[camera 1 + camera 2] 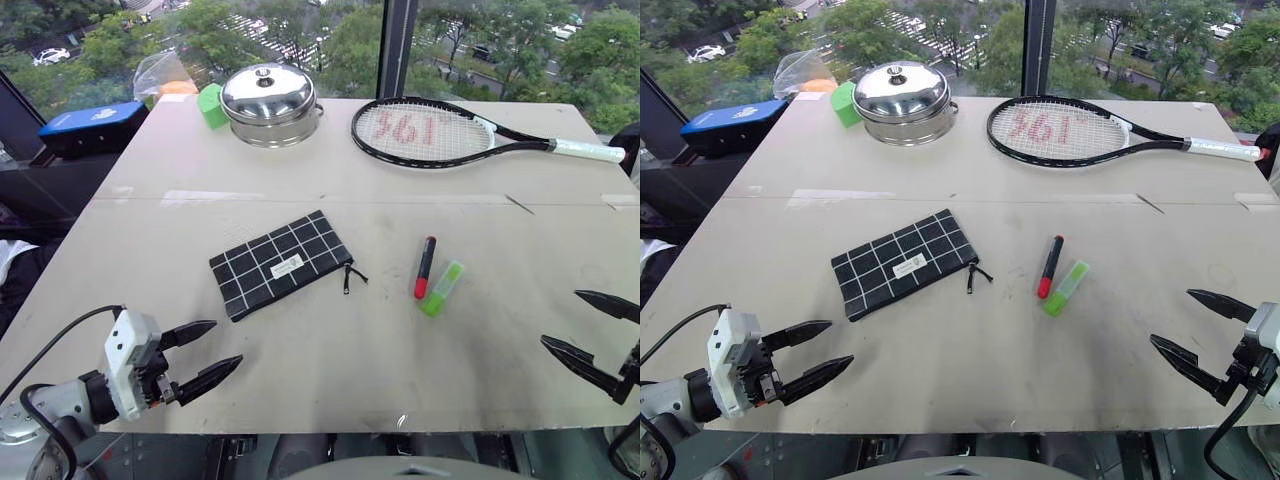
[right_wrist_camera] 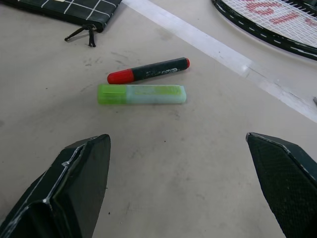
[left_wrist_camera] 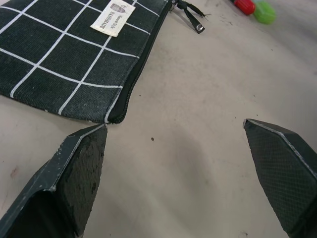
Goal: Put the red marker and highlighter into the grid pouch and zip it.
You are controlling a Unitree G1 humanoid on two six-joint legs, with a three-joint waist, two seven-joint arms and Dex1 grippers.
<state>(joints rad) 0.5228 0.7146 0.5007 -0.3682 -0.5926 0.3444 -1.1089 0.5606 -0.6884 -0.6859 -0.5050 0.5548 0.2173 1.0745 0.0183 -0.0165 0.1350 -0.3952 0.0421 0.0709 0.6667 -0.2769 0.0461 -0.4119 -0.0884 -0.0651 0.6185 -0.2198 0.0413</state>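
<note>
A pale grey bench [image 1: 300,190] fills the middle, scuffed with dark smudges, a seam crossing it from 9 to 3 o'clock. Beyond its far edge at 12 o'clock, a window [image 1: 480,40] with a dark upright frame post [image 1: 398,45] looks onto green trees [image 1: 350,40] in daylight.

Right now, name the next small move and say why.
Probably the left gripper should reach forward to the grid pouch and pin it so the zipper pull can be worked. The pouch looks zipped shut, while the red marker and highlighter lie loose on the table, and both grippers, right included, hang open and empty.
</note>
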